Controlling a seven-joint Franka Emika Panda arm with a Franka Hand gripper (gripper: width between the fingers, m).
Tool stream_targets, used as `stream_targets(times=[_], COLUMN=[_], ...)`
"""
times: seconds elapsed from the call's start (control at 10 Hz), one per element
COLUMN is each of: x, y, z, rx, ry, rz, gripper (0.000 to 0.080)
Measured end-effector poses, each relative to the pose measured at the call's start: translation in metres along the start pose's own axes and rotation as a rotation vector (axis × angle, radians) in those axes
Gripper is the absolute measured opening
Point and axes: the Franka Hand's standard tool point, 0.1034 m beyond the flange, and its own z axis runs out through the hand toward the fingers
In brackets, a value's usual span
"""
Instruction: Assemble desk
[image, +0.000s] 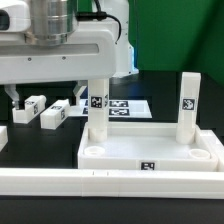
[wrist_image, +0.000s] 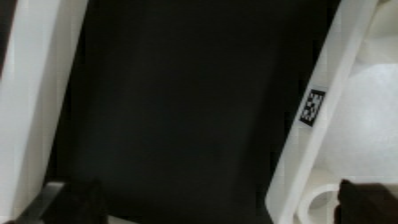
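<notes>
The white plastic tray-like desk top (image: 120, 152) lies near right, two white square legs (image: 97, 105) standing in it. Two loose leg blocks (image: 45, 110) wait left, apparently unfitted, by the wide, empty gripper (image: 46, 93).

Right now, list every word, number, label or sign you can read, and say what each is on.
Readable words, brands or numbers: none.
Square black-and-white tags, patterns only: on the upright leg at the exterior view's left, the upright leg at its right, the desk top rim, the marker board.
Tags on the loose legs: too small to make out.
Wrist view: one tag on a white part, blurred.
</notes>
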Motion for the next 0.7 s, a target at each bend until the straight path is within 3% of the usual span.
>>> stream_targets(times=[0.2, 0.3, 0.4, 0.5, 0.7], x=[0.000, -0.004, -0.023, -0.035, -0.060], y=[0.000, 0.001, 0.008, 0.020, 0.022], z=[0.000, 0.002, 0.008, 0.015, 0.031], rx=[0.000, 0.018, 0.093, 0.104, 0.141], ry=[0.000, -0.009, -0.062, -0.085, -0.136], rz=[0.000, 0.023, 0.125, 0.167, 0.203], gripper=[0.0649, 0.0649, 0.0649, 0.0649, 0.0649])
